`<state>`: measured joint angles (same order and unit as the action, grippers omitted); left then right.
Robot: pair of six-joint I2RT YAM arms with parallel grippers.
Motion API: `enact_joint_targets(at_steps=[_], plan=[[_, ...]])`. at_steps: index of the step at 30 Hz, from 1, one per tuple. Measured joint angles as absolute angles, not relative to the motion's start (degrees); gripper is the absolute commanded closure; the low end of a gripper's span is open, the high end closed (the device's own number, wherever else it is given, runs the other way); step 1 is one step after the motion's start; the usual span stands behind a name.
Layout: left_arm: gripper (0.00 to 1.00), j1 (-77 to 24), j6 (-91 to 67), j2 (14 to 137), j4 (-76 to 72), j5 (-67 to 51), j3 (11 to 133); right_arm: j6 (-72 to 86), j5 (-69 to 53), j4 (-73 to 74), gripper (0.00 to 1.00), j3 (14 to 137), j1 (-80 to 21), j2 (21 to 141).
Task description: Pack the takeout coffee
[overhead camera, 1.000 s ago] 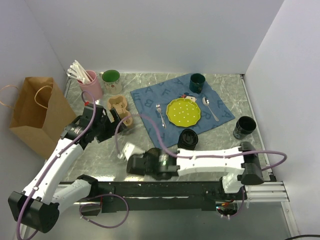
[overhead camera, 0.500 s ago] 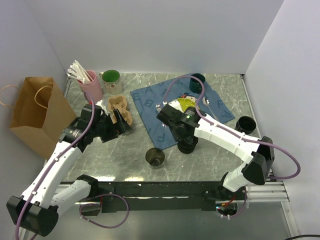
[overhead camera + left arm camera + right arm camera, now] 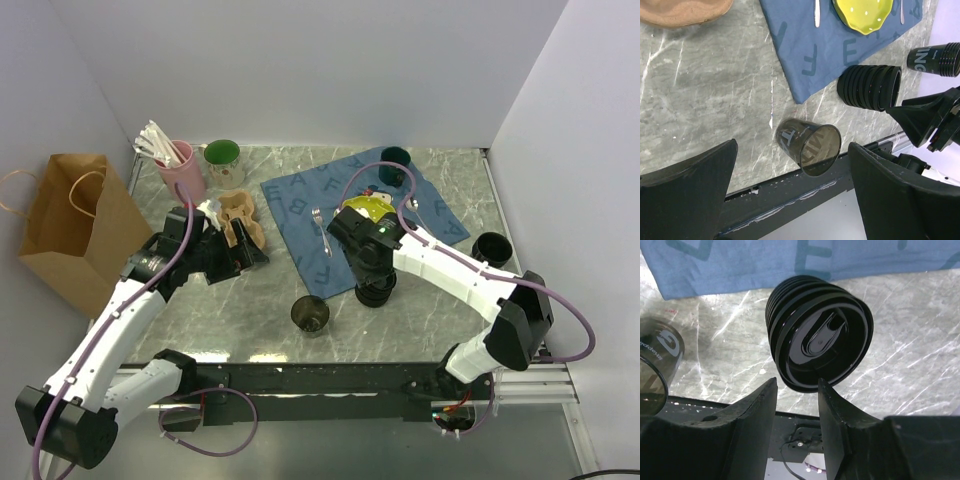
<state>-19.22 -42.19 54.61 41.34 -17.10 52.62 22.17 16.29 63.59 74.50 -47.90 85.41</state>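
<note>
Cup: ribbed black cup (image 3: 817, 342) upright at blue cloth's (image 3: 295, 210) near edge, lid up.
Right gripper (image 3: 797, 385): half-open, empty, directly above it, nearer.
Left gripper (image 3: 240, 248): wide open, empty, left of cloth.

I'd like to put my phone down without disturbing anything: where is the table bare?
Bare marble lies left of the blue cloth, between the cardboard carrier and the smoky tumbler. A second patch lies between the ribbed black cup and the other black cup, partly under the right arm. The cloth is crowded, and the right gripper sits at the ribbed cup.
</note>
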Motion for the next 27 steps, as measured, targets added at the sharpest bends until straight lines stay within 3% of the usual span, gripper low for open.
enact_joint_targets(at_steps=[10, 14, 21, 27], plan=[[0.01, -19.22, -42.00, 54.65, 41.10, -17.17, 52.62, 19.40, 13.78, 61.01, 0.55, 73.67, -46.44, 85.67], [0.01, -19.22, -41.95, 54.65, 41.01, -17.17, 52.62, 18.79, 13.26, 60.07, 0.62, 73.12, -46.22, 86.28], [0.01, -19.27, -41.34, 54.65, 41.06, -17.12, 52.62, 18.33, 12.34, 59.18, 0.63, 72.71, -46.04, 87.13], [0.01, -19.27, -41.39, 54.65, 41.06, -17.10, 52.62, 18.02, 12.36, 58.74, 0.73, 72.20, -45.71, 87.26]])
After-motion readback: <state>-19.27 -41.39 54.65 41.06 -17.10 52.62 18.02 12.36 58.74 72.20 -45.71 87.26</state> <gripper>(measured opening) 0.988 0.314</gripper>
